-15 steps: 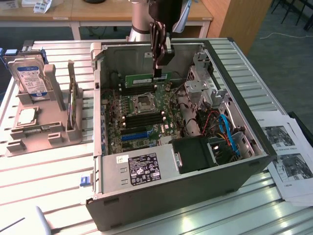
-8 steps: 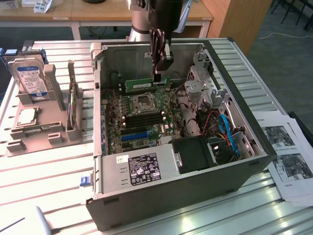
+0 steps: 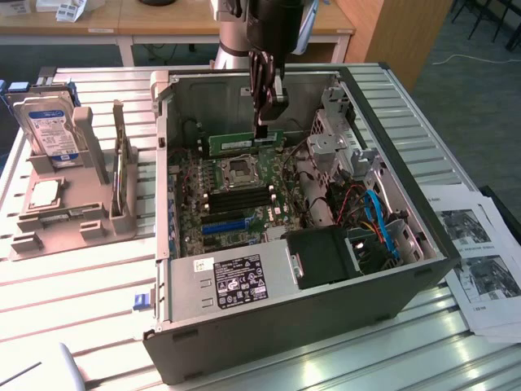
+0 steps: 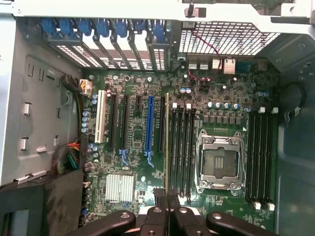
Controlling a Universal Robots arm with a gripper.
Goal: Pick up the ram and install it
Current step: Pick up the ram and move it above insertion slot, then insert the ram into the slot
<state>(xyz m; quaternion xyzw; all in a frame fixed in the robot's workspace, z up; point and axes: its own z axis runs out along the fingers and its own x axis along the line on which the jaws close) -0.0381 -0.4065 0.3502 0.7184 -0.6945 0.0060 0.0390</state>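
Note:
The ram [image 3: 236,144] is a long thin green stick held level above the motherboard [image 3: 189,213] inside the open computer case [image 3: 285,326]. My gripper [image 3: 264,130] comes down from above and is shut on the stick's upper edge near one end. In the wrist view the ram [image 4: 167,142] shows edge-on as a thin line running away from my gripper [image 4: 167,195], beside a bank of black memory slots [image 4: 183,147] next to the CPU socket [image 4: 219,162]. The stick hangs above the board, apart from the slots.
A second bank of black slots [image 4: 260,157] lies past the socket, and a blue expansion slot [image 4: 149,125] on the other side. Drive cage [image 3: 338,130], cables [image 3: 378,220] and power supply [image 3: 244,277] crowd the case. A hard drive [image 3: 53,130] stands in a grey holder; papers [image 3: 480,261] lie on the exterior view's right.

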